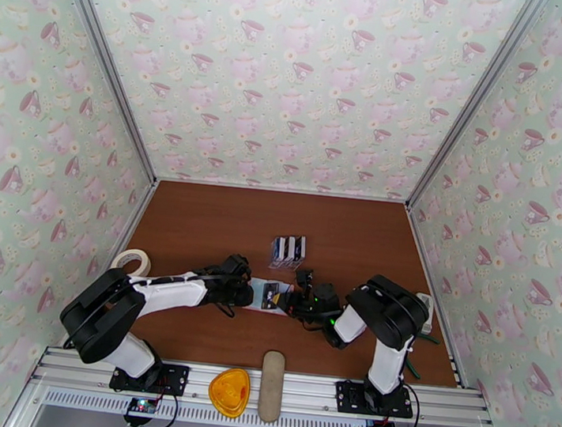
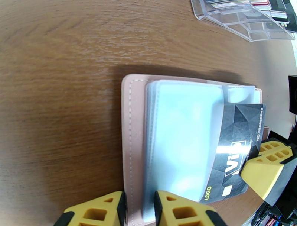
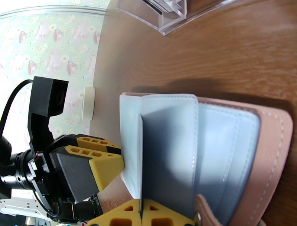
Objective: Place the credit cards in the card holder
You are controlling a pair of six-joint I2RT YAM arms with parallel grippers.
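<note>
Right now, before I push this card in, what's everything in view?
card holder: one, pale pink, open at table centre.
black card: one, black, partly inside a holder sleeve.
credit cards: several, black and white, in the rack.
clear rack: one, transparent, behind the holder.
tape roll: one, whitish, left table edge.
oval case: one, beige, near rail.
triangular object: one, orange, left of the case.
whitish object: one, right table edge, unidentifiable.
left gripper: one, yellow fingers, open over the holder's edge.
right gripper: one, yellow fingers, shut on the black card.
</note>
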